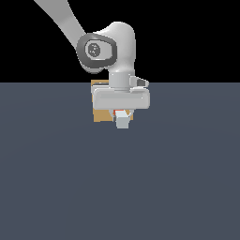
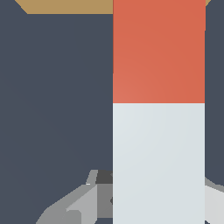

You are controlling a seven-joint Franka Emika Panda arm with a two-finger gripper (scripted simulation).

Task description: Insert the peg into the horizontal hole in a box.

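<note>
My gripper (image 1: 123, 115) is shut on the peg (image 1: 123, 122), holding it level just above the floor. The peg's pale grey-white end faces the exterior camera, and a sliver of its orange-red end shows under the hand. Right behind it stands the tan box (image 1: 100, 115), mostly covered by my hand. In the wrist view the peg (image 2: 158, 109) runs between my fingers (image 2: 74, 205), its orange-red end pointing at the box (image 2: 70, 6) and overlapping the box's edge. The hole is hidden in both views.
A dark blue-grey floor (image 1: 117, 187) spreads around the box. My arm's wrist and upper links (image 1: 101, 49) hang over the box from the exterior view's upper left.
</note>
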